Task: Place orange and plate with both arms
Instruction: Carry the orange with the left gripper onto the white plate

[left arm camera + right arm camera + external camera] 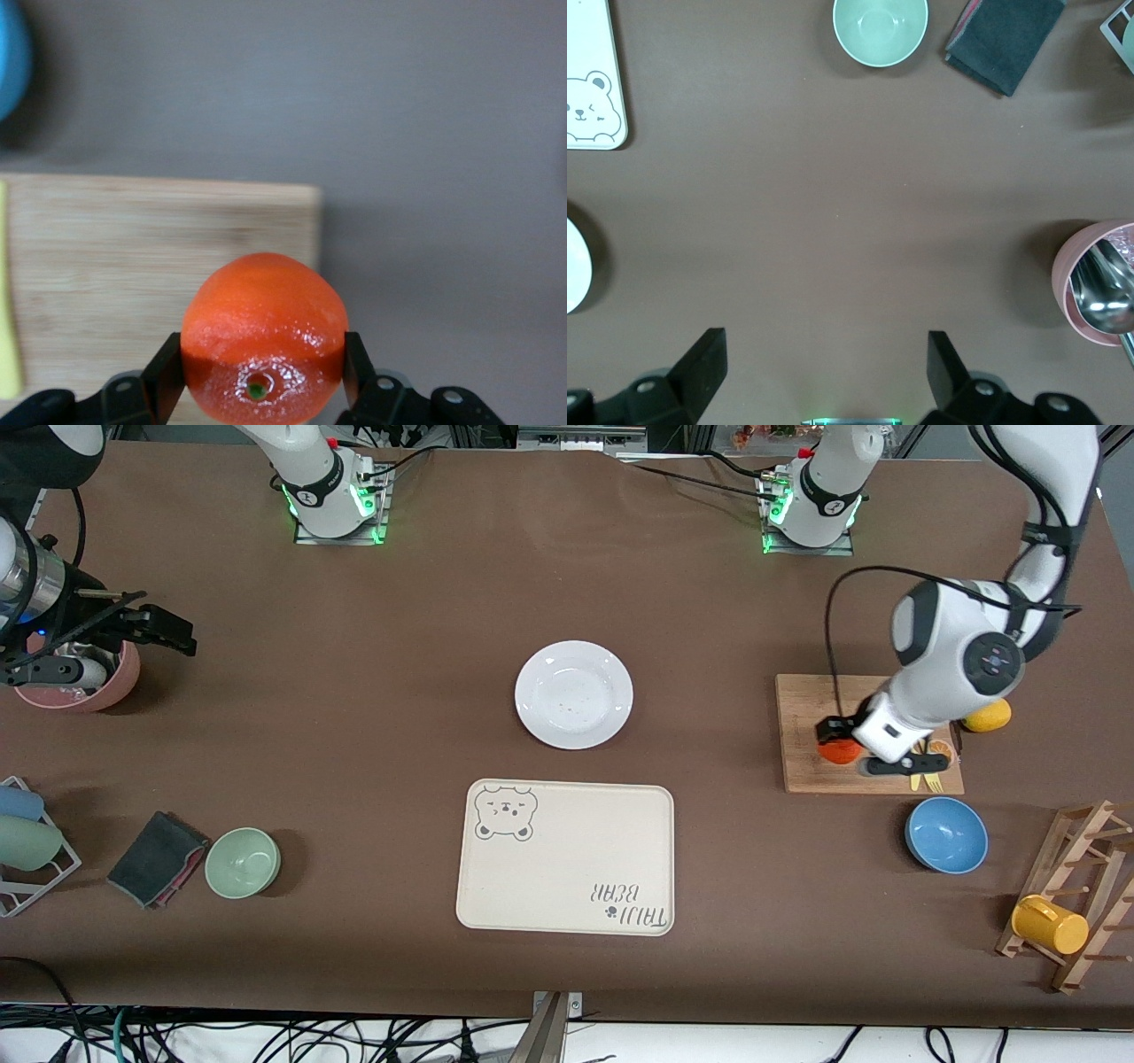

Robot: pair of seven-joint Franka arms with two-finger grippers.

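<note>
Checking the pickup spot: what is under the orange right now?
The wooden cutting board lies under the orange, which the left tool grips. It no longer touches the board.

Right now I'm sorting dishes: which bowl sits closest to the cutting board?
The blue bowl, just nearer the camera than the cutting board; the green bowl and pink bowl lie toward the right arm's end.

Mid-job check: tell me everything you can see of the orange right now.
The orange is small, round and slightly flattened, bright red-orange with a glossy, finely pitted skin and a small green-centred stem dimple facing the left wrist camera. The left gripper is shut on it, one black finger pressed against each side. It is above the wooden cutting board, by the edge toward the plate; it is lifted clear of the board.
</note>
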